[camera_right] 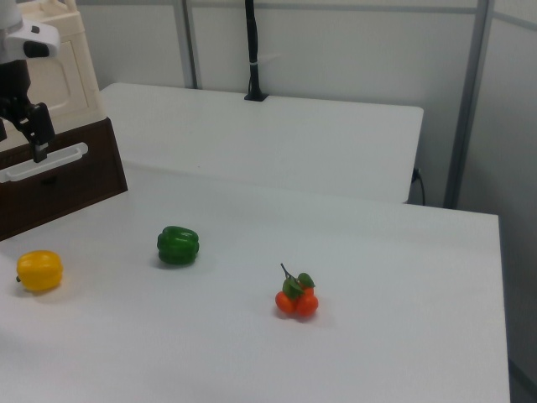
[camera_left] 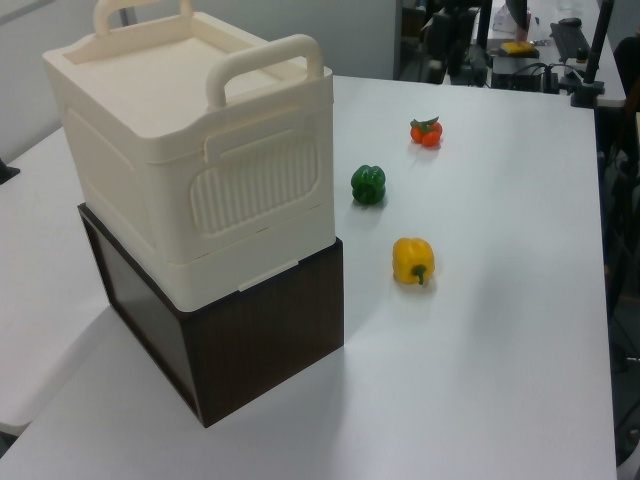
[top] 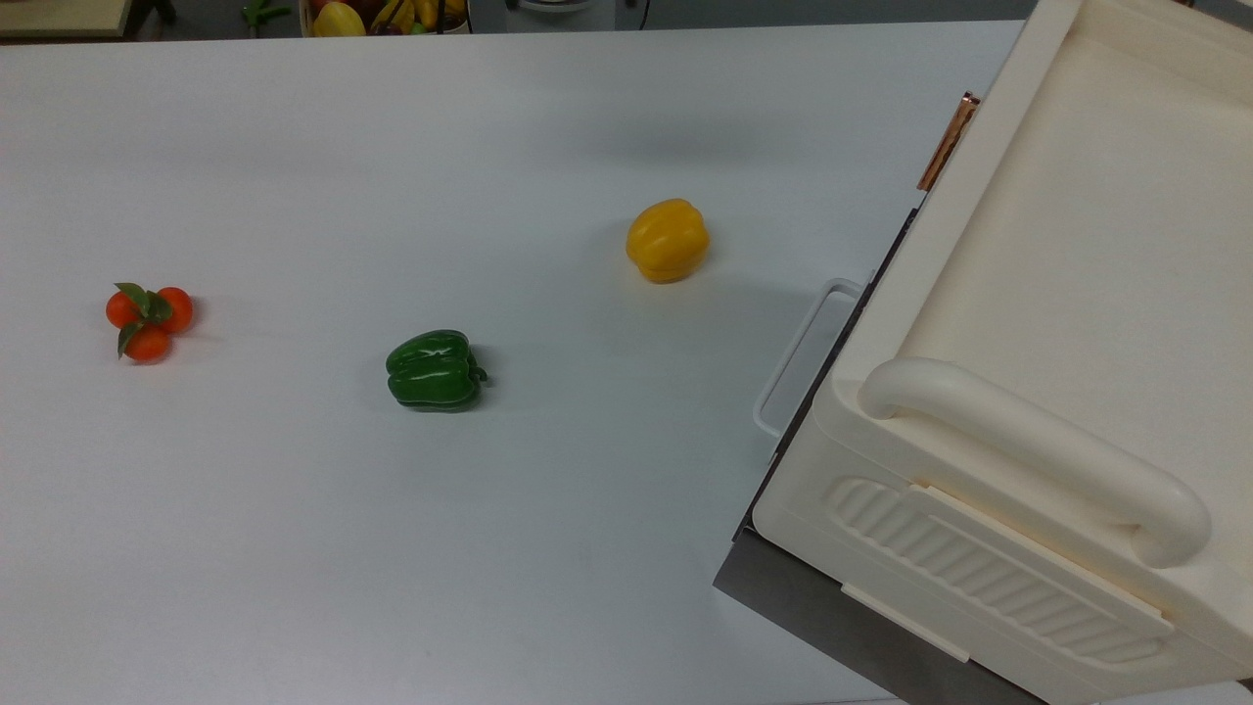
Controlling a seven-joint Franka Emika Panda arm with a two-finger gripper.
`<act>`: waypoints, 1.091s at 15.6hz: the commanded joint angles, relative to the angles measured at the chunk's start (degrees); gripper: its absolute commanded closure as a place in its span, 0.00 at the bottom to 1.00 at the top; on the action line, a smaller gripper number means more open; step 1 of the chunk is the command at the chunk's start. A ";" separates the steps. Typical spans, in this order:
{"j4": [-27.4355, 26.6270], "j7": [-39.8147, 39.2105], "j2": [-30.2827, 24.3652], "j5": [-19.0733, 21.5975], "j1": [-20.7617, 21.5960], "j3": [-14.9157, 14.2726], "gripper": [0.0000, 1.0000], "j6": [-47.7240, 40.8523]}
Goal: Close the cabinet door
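Observation:
A cream box (top: pixel 1077 294) stands on the dark brown cabinet at the top view's right, and it also shows at the left view's left (camera_left: pixel 190 170). The cabinet door (camera_right: pixel 54 75) is a dark brown panel, lying flush against the cabinet front. Its white bar handle runs below the cabinet's upper edge. My gripper (camera_right: pixel 35 138) hangs at the right view's far left, in front of the door and well away from its white handle (camera_right: pixel 42 161), holding nothing.
A yellow pepper (top: pixel 667 240), a green pepper (top: pixel 434 369) and a bunch of small orange tomatoes (top: pixel 148 315) lie apart on the white table (top: pixel 392 548). The door's white handle (top: pixel 798 357) juts out toward the yellow pepper.

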 commanded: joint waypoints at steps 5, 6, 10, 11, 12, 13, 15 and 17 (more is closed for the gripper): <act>-1.27 -2.77 -2.17 -4.65 3.72 -6.26 0.00 2.88; -1.27 -4.69 -1.74 -4.65 3.72 -6.78 0.00 4.64; -1.27 -10.77 -0.15 -5.35 3.72 -7.31 0.00 8.17; -1.27 -10.78 0.11 -6.14 3.72 -7.31 0.00 8.26; -1.27 -10.78 0.20 -6.58 3.72 -7.31 0.00 8.26; -1.27 -10.78 0.11 -6.58 3.72 -7.31 0.00 8.18; -1.27 -10.78 0.20 -6.67 3.72 -7.31 0.00 8.18; -1.27 -10.78 0.20 -6.67 3.72 -7.31 0.00 8.18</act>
